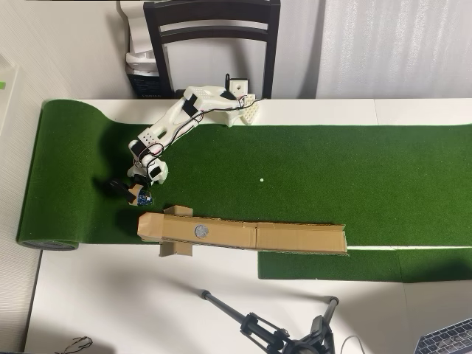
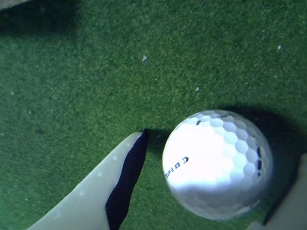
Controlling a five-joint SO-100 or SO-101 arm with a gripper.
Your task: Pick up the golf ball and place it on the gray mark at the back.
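The golf ball (image 2: 218,165), white and dimpled, rests on the green turf in the wrist view. My gripper (image 2: 220,148) stands open around it. The pale left finger (image 2: 110,191) stops a small gap short of the ball's left side, and the other finger only shows at the lower right edge. In the overhead view my gripper (image 1: 133,193) is low on the turf at the left, and the ball is hidden under it. The gray mark (image 1: 201,231) is a round disc on the tan cardboard strip (image 1: 295,237), to the right of and below the gripper.
The cardboard strip runs along the turf's lower edge with folded flaps at its left end. A tiny white dot (image 1: 261,179) lies mid-turf. The arm's base (image 1: 240,110) sits at the top edge below a dark chair (image 1: 214,29). A tripod (image 1: 273,332) lies on the white table.
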